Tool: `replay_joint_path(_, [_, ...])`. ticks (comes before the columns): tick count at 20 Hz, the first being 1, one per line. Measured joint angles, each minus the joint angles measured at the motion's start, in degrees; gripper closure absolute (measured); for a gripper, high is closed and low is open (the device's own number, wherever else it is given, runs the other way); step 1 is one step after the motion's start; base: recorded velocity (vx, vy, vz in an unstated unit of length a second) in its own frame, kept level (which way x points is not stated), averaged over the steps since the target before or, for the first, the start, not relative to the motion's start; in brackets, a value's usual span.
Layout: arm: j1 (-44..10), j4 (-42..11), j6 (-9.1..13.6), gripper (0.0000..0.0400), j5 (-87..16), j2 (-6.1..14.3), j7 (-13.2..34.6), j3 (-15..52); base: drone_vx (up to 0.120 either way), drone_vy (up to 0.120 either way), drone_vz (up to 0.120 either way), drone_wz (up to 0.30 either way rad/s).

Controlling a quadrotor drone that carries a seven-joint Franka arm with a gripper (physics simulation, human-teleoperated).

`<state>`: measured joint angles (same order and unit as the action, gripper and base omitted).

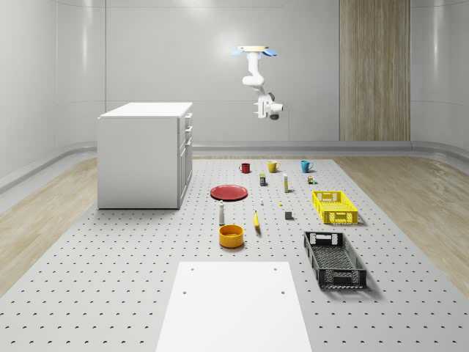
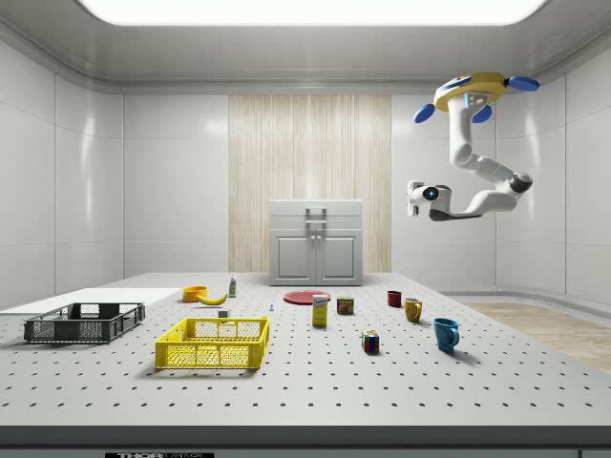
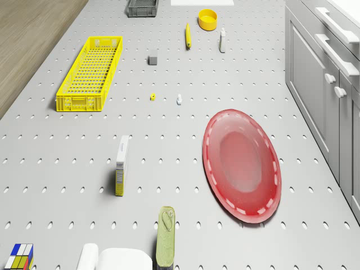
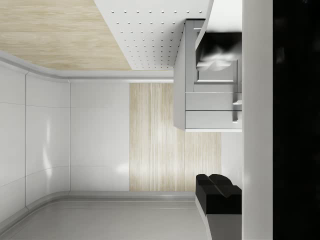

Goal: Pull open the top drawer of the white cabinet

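Observation:
The white cabinet (image 1: 141,155) stands on the left of the perforated table in the whole-scene view. Its front faces the objects, and its top drawer (image 2: 316,210) sits flush, with a bar handle (image 2: 316,213) across it. The same handle (image 3: 337,25) appears in the drone view. The drone (image 1: 256,51) hovers high over the far part of the table, to the whole-scene view's right of the cabinet. Its arm hangs down and bends toward the cabinet. The gripper (image 1: 259,110) (image 2: 411,198) is about level with the cabinet top, well away from the drawer front. The wrist view looks at the cabinet (image 4: 210,75).
A red plate (image 1: 229,192) lies before the cabinet front. Red (image 1: 245,168), yellow (image 1: 272,166) and blue (image 1: 305,166) mugs stand below the drone. A yellow crate (image 1: 334,207), a black crate (image 1: 334,258), an orange bowl (image 1: 231,235) and small items lie nearer; a white board (image 1: 233,308) lies in front.

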<state>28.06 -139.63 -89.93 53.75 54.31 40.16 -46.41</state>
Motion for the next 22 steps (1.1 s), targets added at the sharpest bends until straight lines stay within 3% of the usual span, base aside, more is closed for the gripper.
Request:
replay_joint_path(12, [3.0, -0.4, -2.7, 0.0095, -2.1, 2.8, 1.7, -1.2, 0.120, 0.000, 0.000, 0.000])
replay_joint_path(17, [4.1, -0.5, -3.7, 0.0095, -2.9, 3.8, 2.4, -1.6, 0.120, -0.112, 0.000, 0.000])
replay_joint_path(22, [5.1, -0.6, -4.6, 0.0095, -3.6, 4.8, 3.0, -2.0, 0.120, 0.000, 0.000, 0.000])
